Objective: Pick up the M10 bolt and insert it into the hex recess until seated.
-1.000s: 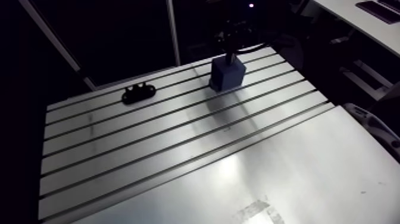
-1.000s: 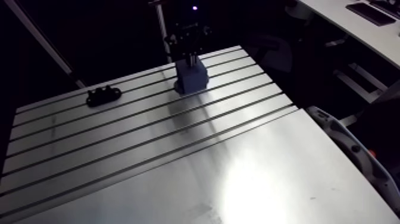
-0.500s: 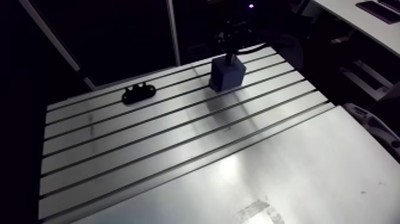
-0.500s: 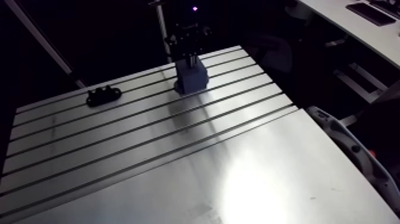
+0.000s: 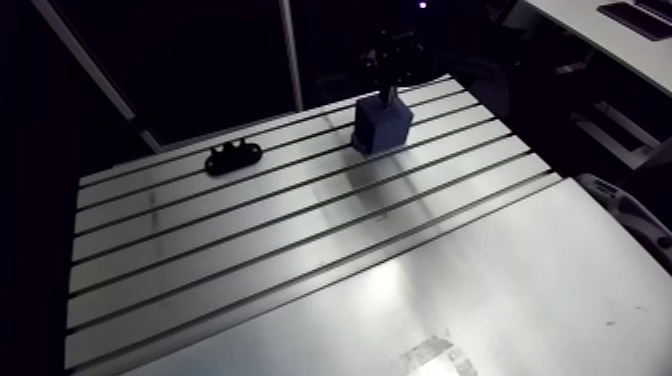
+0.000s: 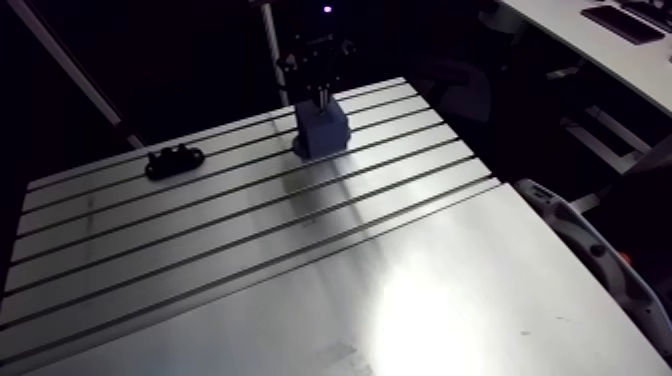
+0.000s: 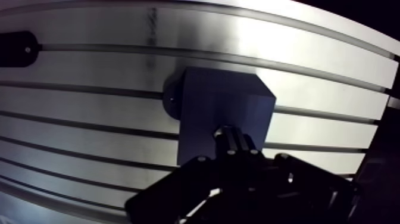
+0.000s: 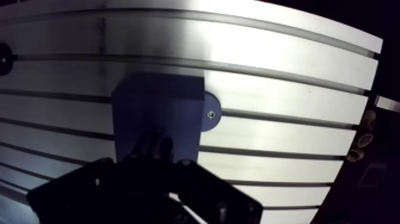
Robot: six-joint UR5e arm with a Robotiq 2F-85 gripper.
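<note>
Slotted aluminium table [image 5: 300, 270] with blue block [image 7: 220, 104] standing near its far edge. The gripper [image 7: 233, 138] hangs directly over the block's top. Whether its fingers are spread or closed cannot be told, and the M10 bolt cannot be made out. Bare table extends widely on the near side. A black part [image 5: 232, 156] lies well apart. The wrist and fixed views show a round foot [image 8: 209, 113] at the block's base.
</note>
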